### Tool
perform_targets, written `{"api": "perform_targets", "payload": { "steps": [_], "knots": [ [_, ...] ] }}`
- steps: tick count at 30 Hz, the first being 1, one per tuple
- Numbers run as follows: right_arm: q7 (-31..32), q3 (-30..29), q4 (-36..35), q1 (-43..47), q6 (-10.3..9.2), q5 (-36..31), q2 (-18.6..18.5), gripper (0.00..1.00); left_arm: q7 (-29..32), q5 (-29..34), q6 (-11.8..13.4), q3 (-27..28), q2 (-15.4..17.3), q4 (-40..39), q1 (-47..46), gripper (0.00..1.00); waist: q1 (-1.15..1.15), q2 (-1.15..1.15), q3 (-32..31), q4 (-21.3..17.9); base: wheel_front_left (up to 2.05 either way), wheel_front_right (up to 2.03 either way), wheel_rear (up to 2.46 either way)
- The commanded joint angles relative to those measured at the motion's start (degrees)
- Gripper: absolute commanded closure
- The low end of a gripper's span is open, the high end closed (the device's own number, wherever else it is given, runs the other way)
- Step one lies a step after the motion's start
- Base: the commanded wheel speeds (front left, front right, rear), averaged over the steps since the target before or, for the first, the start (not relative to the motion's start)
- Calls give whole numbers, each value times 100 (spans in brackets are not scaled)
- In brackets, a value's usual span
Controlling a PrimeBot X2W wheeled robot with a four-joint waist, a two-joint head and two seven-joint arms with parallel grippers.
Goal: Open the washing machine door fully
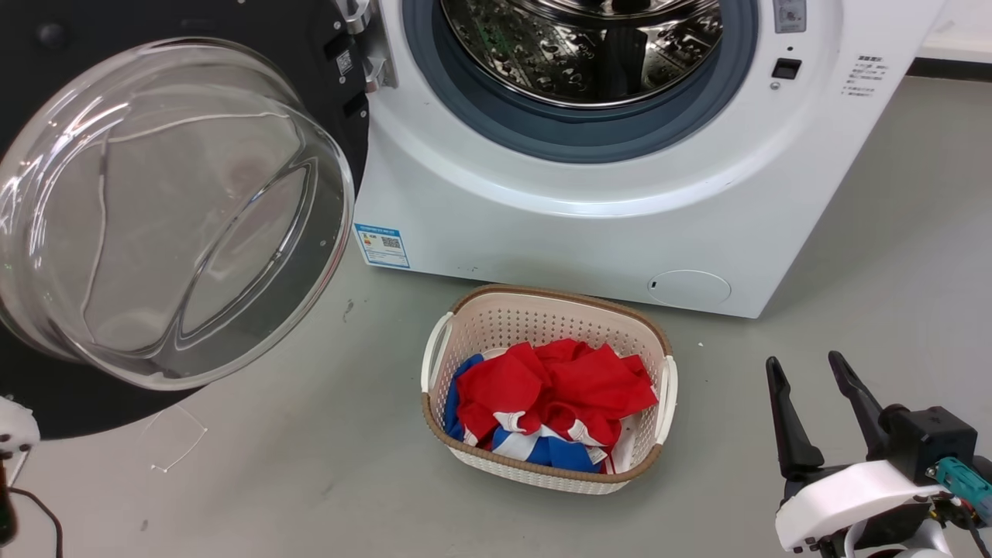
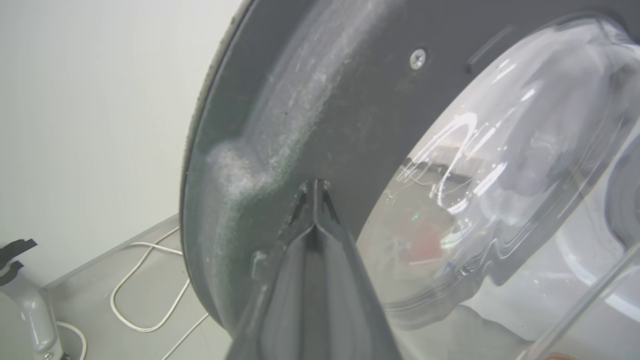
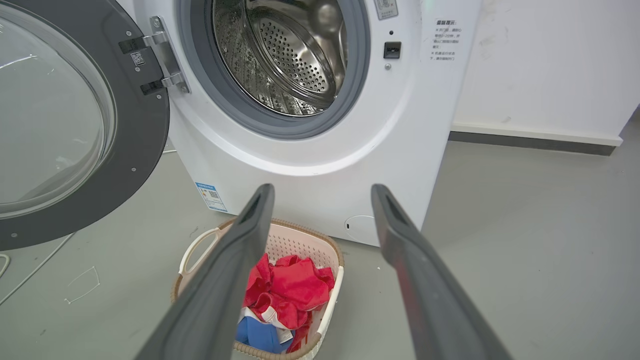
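Looking down, head view: washing machine door (image 1: 178,217) swung wide at frame left, glass bowl facing out; washing machine (image 1: 589,225) top centre. Laundry basket (image 1: 542,298) on the floor below, likely outside the door's arc. Right claw (image 1: 804,360) lower right, spread, empty.

Left wrist view: left claw (image 2: 315,187) pressed together, tips seemingly against the door's dark inner rim. Risk: tips skid on smooth plastic onto the glass. White cable (image 2: 135,327) lower left, possible snag.

Right wrist view: basket sits between the spread fingers.

Blue label (image 1: 381,246) on the washing machine (image 1: 589,232): print too small to read.
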Motion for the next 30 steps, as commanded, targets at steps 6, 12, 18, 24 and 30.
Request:
{"api": "perform_targets", "payload": {
  "steps": [6, 12, 18, 24, 30],
  "knots": [
    [-45, -3, 47, 19, -1, 68, 6, 0, -291, 179, 150, -124, -298, -341, 421, 100, 0, 0, -137, -78, 0, 0, 0],
    [-46, 24, 81, 178, -1, 103, 5, 0, -421, 501, 327, -487, -662, -1156, 1166, 100, 0, 0, -399, -120, 0, 0, 0],
    [-26, 63, 99, 284, -1, 114, 6, 0, -260, 675, 352, -1097, -1042, -1875, 1769, 100, 0, 0, -588, -222, 0, 0, 0],
    [5, 132, 97, 275, -1, 98, 5, 0, -238, 950, 189, -1730, -1263, -2129, 1749, 100, 0, 0, -652, -438, 0, 0, 0],
    [3, 181, 117, 217, -1, 73, 5, 0, -355, 1186, 47, -2103, -1420, -1961, 1465, 100, 0, 0, -674, -672, 0, 0, 0]
  ]
}}
